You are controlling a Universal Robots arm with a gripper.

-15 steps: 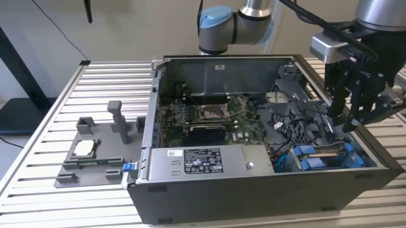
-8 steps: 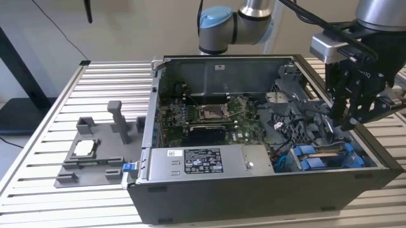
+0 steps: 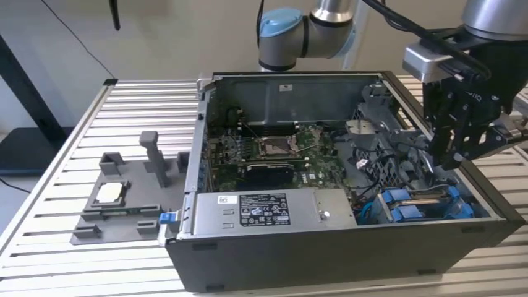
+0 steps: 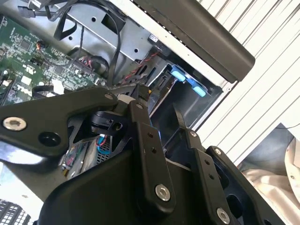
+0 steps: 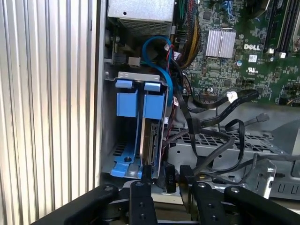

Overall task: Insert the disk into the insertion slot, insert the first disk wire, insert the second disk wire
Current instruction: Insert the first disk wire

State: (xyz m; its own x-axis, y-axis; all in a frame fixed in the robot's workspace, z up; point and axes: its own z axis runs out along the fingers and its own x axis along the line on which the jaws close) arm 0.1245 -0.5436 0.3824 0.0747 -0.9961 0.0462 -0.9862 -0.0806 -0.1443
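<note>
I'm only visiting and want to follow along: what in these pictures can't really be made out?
Disk: in the first wrist view it sits edge-on in the insertion slot; one end is hidden behind the gripper and a black connector.
Connector's cable: lost among tangled black cables, same view.
Exterior view: the gripper's tip blends into the dark inside of the case.
Second wrist view: the gripper's own body covers much of the insertion slot.

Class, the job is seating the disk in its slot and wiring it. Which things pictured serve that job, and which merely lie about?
Job: gripper, disk, insertion slot, black wire connector.
Lying about: grey fixture, power supply, processor socket, heatsink.
</note>
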